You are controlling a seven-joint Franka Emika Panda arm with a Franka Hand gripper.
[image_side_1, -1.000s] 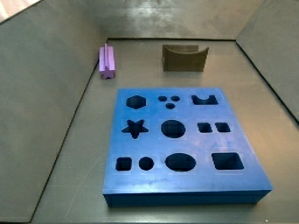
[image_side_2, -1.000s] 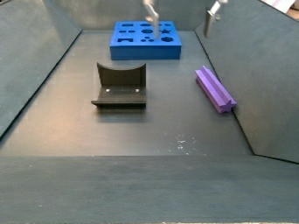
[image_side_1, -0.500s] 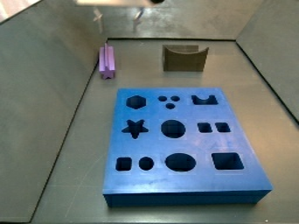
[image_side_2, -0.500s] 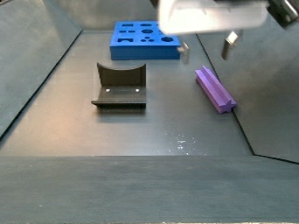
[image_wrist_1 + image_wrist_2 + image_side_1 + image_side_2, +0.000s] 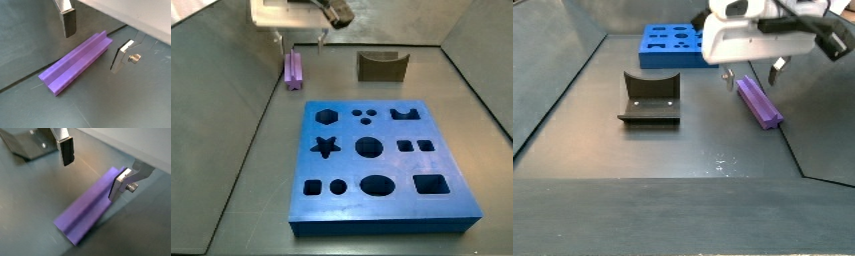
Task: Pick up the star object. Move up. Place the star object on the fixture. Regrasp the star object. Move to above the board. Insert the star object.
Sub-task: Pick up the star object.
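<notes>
The star object [image 5: 294, 70] is a light-purple ridged bar lying on the floor beside a side wall, seen too in the second side view [image 5: 759, 102]. My gripper [image 5: 754, 76] hangs open just above its far end, one finger on each side and neither touching it. In both wrist views the bar [image 5: 77, 62] [image 5: 93, 205] runs between the spread fingers [image 5: 69, 22] [image 5: 66, 150], and nothing is held. The olive-brown fixture [image 5: 381, 65] [image 5: 651, 98] stands apart from the bar. The blue board [image 5: 378, 165] [image 5: 679, 45] lies flat with its dark cutouts up.
Grey walls enclose the floor on all sides; the star object lies close along one of them [image 5: 814, 110]. The wall's foot shows as a dark seam [image 5: 20, 82] next to the bar in a wrist view.
The gripper has come down into both side views and now hangs over the star object's end. The star object, fixture and board have not moved.
</notes>
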